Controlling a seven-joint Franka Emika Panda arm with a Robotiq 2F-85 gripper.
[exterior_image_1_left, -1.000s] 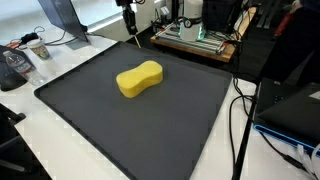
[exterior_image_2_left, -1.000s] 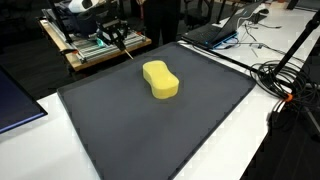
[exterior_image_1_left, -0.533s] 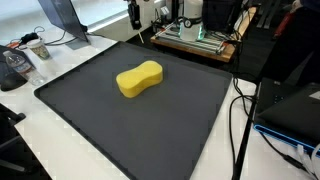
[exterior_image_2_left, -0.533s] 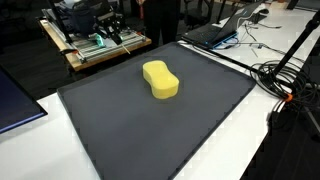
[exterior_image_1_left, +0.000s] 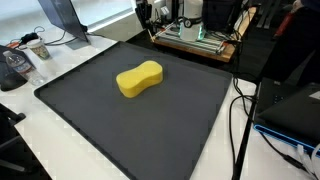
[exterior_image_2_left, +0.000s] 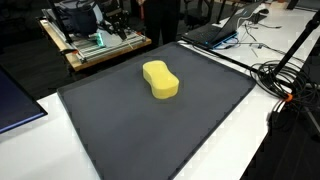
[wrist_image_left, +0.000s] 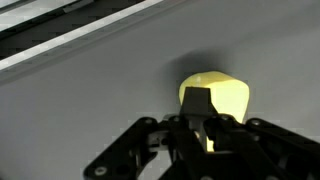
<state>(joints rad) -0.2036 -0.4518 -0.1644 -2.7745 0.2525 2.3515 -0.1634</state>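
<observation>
Sponge (exterior_image_1_left: 139, 79), yellow and waisted like a peanut, lies near the middle of the dark mat (exterior_image_1_left: 120, 135), a little toward its far side, with nothing touching it. The gripper (exterior_image_1_left: 143, 13) hangs above the far edge of the mat, well apart from the sponge and higher than it. From there the sponge lies forward and down, out over the open mat.

In the wrist view the fingers (wrist_image_left: 200, 103) are nearly together and pinch a thin, pale stick, and the sponge shows just past their tips. Its long axis runs slantwise across the mat. As far as I can tell, one rounded end points roughly toward the gripper's side.

Nothing else rests on the mat between the two. Behind the gripper stands a wooden rack (exterior_image_1_left: 195, 38) carrying equipment with green lights, close to the mat's far edge. Cables (exterior_image_1_left: 240, 110) trail along one side of the mat, and a cup (exterior_image_1_left: 38, 48) sits with other clutter off the opposite side. All of these lie outside the mat.
</observation>
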